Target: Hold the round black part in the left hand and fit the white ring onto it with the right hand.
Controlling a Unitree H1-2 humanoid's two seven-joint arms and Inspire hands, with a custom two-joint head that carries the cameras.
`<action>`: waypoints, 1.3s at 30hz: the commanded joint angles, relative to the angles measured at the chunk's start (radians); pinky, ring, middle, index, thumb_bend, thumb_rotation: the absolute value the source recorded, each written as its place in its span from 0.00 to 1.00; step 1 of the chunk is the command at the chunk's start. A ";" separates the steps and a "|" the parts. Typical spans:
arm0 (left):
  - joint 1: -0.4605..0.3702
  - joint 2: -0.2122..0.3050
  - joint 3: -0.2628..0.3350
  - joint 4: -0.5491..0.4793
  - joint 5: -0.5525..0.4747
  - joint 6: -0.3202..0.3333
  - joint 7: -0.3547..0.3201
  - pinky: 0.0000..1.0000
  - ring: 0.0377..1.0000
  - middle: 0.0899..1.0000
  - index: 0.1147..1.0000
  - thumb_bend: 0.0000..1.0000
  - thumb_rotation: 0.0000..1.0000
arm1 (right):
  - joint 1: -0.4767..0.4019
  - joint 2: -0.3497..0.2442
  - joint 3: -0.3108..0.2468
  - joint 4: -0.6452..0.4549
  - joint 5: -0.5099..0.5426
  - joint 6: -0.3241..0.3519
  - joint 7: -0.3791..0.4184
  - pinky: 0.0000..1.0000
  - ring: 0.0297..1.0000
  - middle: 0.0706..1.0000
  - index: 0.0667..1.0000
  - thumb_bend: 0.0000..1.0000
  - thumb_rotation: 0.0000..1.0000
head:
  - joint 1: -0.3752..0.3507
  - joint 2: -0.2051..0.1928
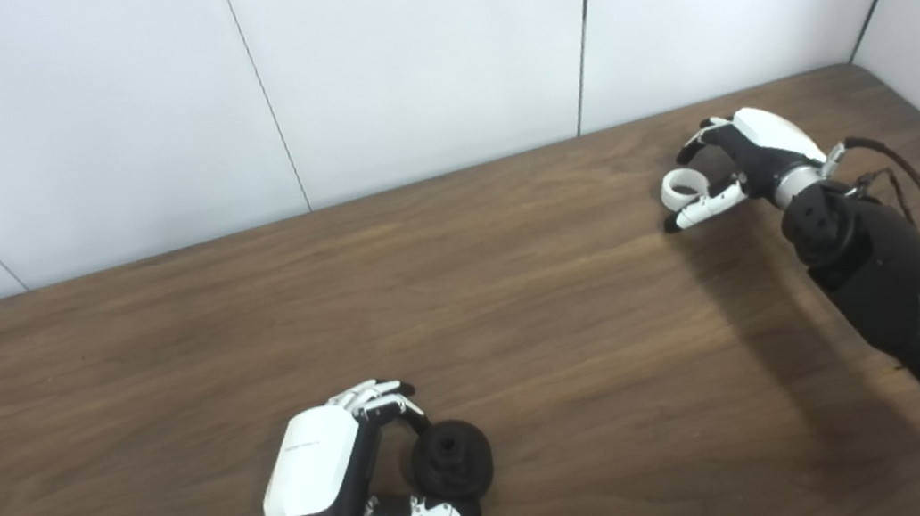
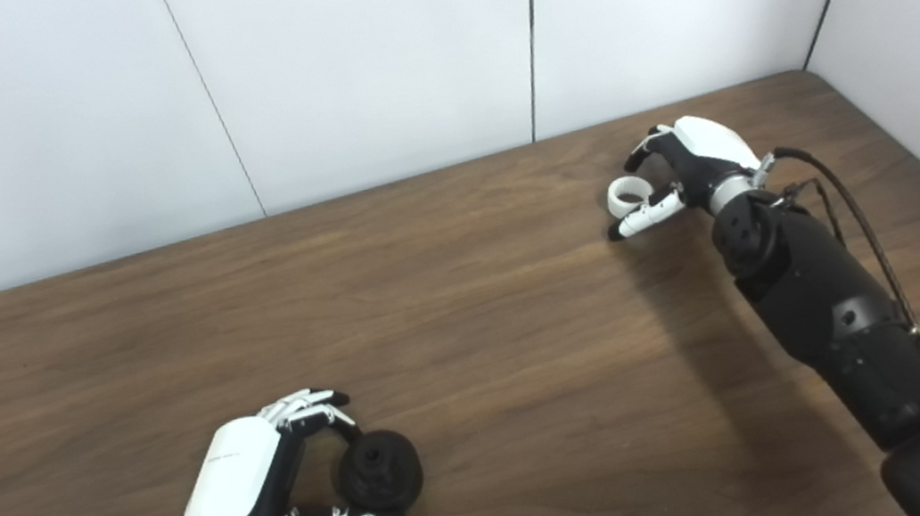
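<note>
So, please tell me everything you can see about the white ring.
The white ring is a small, plain band, smooth like plastic, with an open centre. It is at the far right of the wooden table, between the fingers and thumb of the right hand, which curl around it. Whether it rests on the table cannot be told. The round black part lies far away.

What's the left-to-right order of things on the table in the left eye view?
left hand → round black part → white ring → right hand
</note>
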 commanded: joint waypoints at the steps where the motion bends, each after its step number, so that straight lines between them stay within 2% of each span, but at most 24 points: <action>1: 0.016 0.013 -0.001 -0.003 -0.002 0.014 -0.036 0.81 0.84 0.76 0.42 0.52 0.04 | -0.061 -0.018 -0.010 -0.010 -0.003 -0.018 -0.031 0.91 0.99 0.94 0.67 0.86 0.31 | 0.002 0.001; 13: 0.019 0.012 0.004 -0.011 0.000 0.012 -0.042 0.80 0.83 0.76 0.42 0.52 0.04 | -0.061 -0.027 -0.008 -0.027 -0.005 0.010 -0.010 0.92 0.98 0.93 0.63 0.83 0.30 | 0.004 0.010; 39: 0.021 0.014 0.011 -0.030 0.001 0.018 -0.063 0.80 0.84 0.77 0.42 0.52 0.05 | -0.052 -0.040 0.020 -0.034 -0.016 0.012 0.014 0.89 0.96 0.89 0.58 0.80 0.28 | -0.001 0.027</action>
